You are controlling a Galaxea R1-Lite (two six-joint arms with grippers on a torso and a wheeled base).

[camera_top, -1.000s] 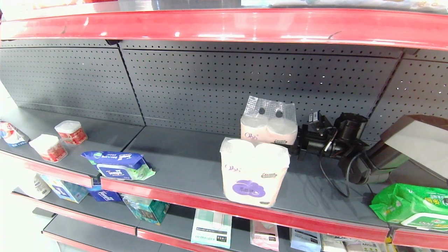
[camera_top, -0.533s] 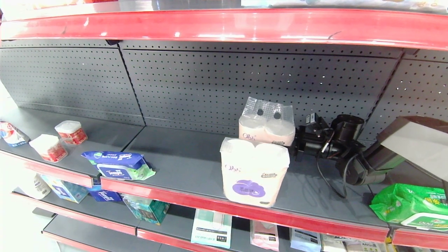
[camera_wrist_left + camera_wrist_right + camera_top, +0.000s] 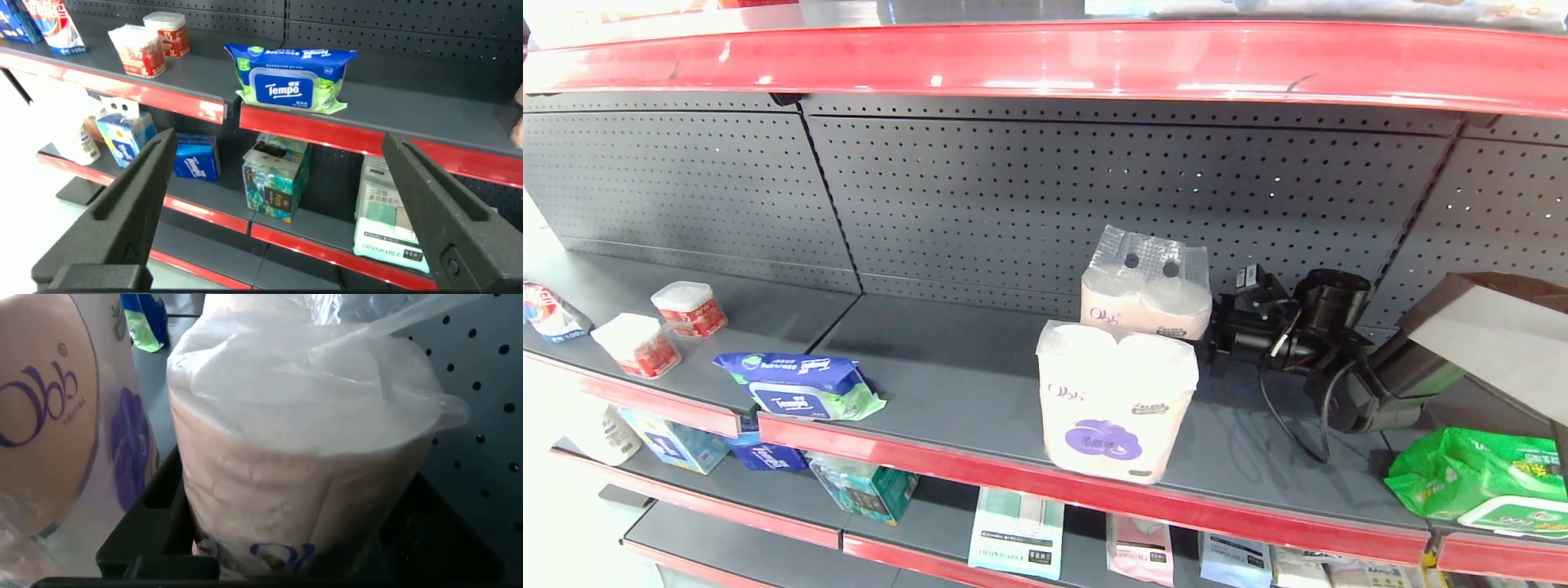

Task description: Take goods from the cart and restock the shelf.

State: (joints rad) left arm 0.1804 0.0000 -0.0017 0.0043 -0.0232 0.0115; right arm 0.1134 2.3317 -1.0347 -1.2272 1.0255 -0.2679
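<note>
R arm had edged slightly left; right gripper [image 3: 1210, 333] gripped rear toilet-roll pack [image 3: 1147, 287] from its right, pack upright at shelf [image 3: 947, 367] far side, just behind front toilet-roll pack [image 3: 1115, 400]

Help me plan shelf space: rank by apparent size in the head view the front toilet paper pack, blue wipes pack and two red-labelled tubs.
1. Front toilet paper pack
2. Blue wipes pack
3. Nearer tub and farther tub, alike

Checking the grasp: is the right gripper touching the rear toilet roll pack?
Touching. Right wrist view: the rear toilet roll pack sits inside the right gripper, fingers against both sides.
</note>
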